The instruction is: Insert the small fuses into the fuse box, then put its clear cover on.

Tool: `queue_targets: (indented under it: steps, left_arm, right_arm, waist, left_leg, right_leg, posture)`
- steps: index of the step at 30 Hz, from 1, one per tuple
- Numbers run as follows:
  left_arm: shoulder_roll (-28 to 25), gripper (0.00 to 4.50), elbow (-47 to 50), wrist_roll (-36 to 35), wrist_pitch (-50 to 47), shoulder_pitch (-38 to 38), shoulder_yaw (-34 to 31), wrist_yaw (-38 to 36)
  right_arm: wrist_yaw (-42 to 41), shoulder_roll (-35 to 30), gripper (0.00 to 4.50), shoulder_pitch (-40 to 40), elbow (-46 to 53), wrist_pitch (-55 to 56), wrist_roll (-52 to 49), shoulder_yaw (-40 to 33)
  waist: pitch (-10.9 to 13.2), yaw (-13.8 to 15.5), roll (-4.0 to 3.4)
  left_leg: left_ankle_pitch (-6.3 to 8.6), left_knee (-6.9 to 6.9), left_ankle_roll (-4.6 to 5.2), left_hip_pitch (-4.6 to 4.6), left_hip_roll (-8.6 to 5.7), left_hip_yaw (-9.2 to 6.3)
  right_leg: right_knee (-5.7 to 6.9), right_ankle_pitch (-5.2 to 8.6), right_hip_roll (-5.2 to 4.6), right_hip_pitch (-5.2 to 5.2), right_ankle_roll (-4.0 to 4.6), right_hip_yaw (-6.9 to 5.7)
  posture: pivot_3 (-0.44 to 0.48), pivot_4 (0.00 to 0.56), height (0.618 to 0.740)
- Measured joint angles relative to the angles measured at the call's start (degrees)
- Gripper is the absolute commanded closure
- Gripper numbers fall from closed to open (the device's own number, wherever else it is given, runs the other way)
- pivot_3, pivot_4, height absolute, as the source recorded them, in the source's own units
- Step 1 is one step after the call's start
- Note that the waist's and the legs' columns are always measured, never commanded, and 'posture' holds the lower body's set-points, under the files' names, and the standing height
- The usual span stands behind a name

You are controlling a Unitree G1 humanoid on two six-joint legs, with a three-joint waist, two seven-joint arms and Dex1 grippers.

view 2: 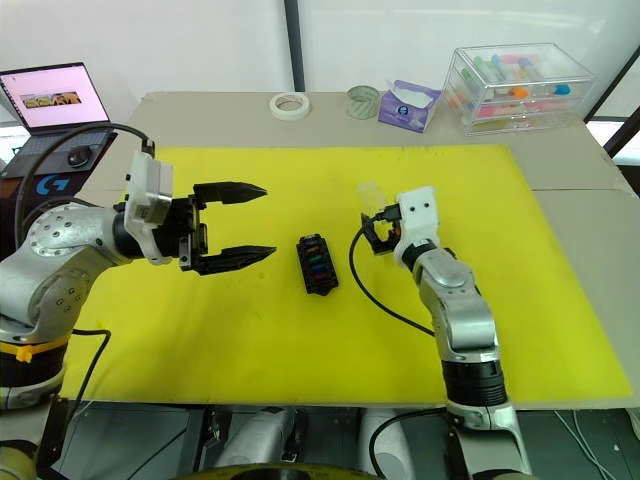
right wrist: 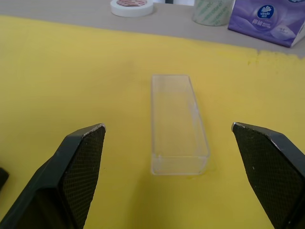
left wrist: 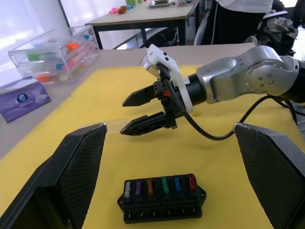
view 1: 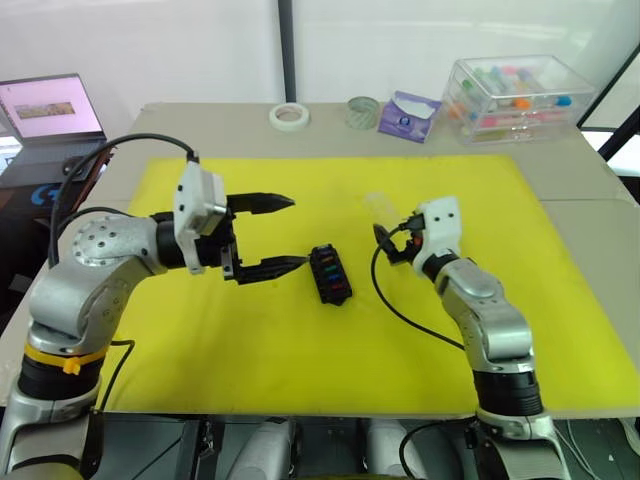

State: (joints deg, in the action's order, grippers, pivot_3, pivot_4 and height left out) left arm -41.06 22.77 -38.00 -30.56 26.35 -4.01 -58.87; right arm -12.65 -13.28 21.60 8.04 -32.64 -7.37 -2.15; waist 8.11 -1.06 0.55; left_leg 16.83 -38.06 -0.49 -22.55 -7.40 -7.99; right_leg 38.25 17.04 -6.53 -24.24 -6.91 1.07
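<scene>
The black fuse box [view 1: 330, 274] lies in the middle of the yellow mat [view 1: 250, 340]. Several small coloured fuses [left wrist: 162, 185] stand in a row in its slots. My left gripper [view 1: 287, 233] hovers just left of the box, open and empty. The clear cover [right wrist: 178, 124] lies flat on the mat beyond and to the right of the box, open side up. My right gripper [view 1: 385, 240] points at the cover from the near side, open, with one finger [right wrist: 81, 167] on each side of it and apart from it.
Along the table's back edge are a white tape roll [view 1: 289, 116], a greenish tape roll [view 1: 363, 112], a purple tissue pack [view 1: 408, 115] and a large clear box of coloured tubes [view 1: 515, 97]. A laptop [view 1: 50, 105] stands at the far left.
</scene>
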Motion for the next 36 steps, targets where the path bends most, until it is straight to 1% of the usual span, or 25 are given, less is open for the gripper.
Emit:
queue_targets:
  steps: [6,12,20,22,24,27,28,29,36]
  left_arm:
    - [0.00,0.00,0.07,0.01,-0.03,-0.25,0.01,0.41]
    - [0.01,0.00,1.10,0.00,-0.13,-1.21,0.01,1.04]
    - [0.01,0.00,2.44,-0.09,-0.43,-2.26,0.01,2.18]
    - [0.01,0.00,2.68,-0.12,-0.45,-2.76,0.00,2.58]
    - [0.01,0.00,2.81,-0.17,-0.49,-3.23,-0.01,2.84]
    - [0.01,0.00,3.25,-0.24,-0.49,-3.43,-0.03,3.17]
    - [0.01,0.00,3.27,-0.24,-0.49,-3.58,-0.04,3.23]
    - [0.01,0.00,3.27,-0.24,-0.49,-3.68,-0.03,3.30]
    - [0.00,0.00,3.33,-0.24,-0.49,-4.81,-0.05,3.95]
  right_arm:
    - [0.73,0.20,0.01,1.39,-6.34,3.16,1.05,0.16]
    - [0.60,1.42,0.01,3.00,-10.27,5.71,1.01,0.35]
    - [0.37,2.16,0.01,3.46,-12.91,7.21,0.76,0.39]
    - [0.28,2.21,0.41,3.46,-12.96,7.45,0.37,0.34]
    - [0.09,2.22,0.93,3.46,-13.08,7.95,0.28,0.33]
    - [-0.15,2.21,1.96,3.46,-13.50,8.77,0.30,0.35]
    - [-0.27,2.21,2.36,3.46,-13.76,9.20,0.32,0.41]
    - [-0.36,2.20,2.64,3.46,-13.90,9.39,0.35,0.47]
    - [-0.44,2.08,2.64,3.21,-13.97,10.50,0.49,0.63]
  waist:
    - [0.00,-0.19,0.00]
    - [0.00,-0.22,-0.01]
    - [0.00,-0.25,-0.01]
    - [0.00,-0.27,-0.01]
    - [0.00,-0.23,-0.01]
    - [0.00,-0.20,-0.01]
    - [0.00,-0.22,-0.01]
    - [0.00,-0.23,-0.01]
    - [0.00,-0.19,-0.01]
  left_leg:
    - [0.00,0.01,0.00,0.00,0.01,0.00]
    - [0.00,0.01,0.00,0.01,0.01,0.00]
    - [0.00,0.01,0.00,0.01,0.02,0.00]
    - [0.00,0.01,0.00,0.01,0.02,0.00]
    - [0.00,0.01,0.00,0.01,0.02,0.00]
    - [0.00,0.01,0.00,0.01,0.02,0.00]
    - [0.00,0.01,0.00,0.01,0.02,0.00]
    - [0.00,0.01,0.00,0.01,0.02,0.00]
    - [0.00,0.01,0.00,0.01,0.02,0.00]
  right_leg:
    - [0.00,0.00,0.01,-0.01,0.00,0.01]
    - [0.00,0.00,0.02,-0.01,0.00,0.01]
    - [0.00,0.00,0.03,-0.01,0.00,0.02]
    - [0.00,0.00,0.02,-0.01,0.00,0.02]
    - [0.00,0.00,0.02,-0.01,0.00,0.02]
    - [0.00,0.00,0.02,0.00,0.00,0.02]
    - [0.00,0.00,0.02,0.00,0.00,0.02]
    - [0.00,0.00,0.03,-0.01,0.00,0.02]
    - [0.00,0.00,0.02,-0.01,0.00,0.02]
  posture:
    - [0.000,0.150,0.740]
    - [0.000,0.150,0.740]
    - [0.000,0.150,0.740]
    - [0.000,0.150,0.740]
    - [0.000,0.150,0.740]
    - [0.000,0.150,0.740]
    - [0.000,0.150,0.740]
    - [0.000,0.150,0.740]
    - [0.000,0.150,0.740]
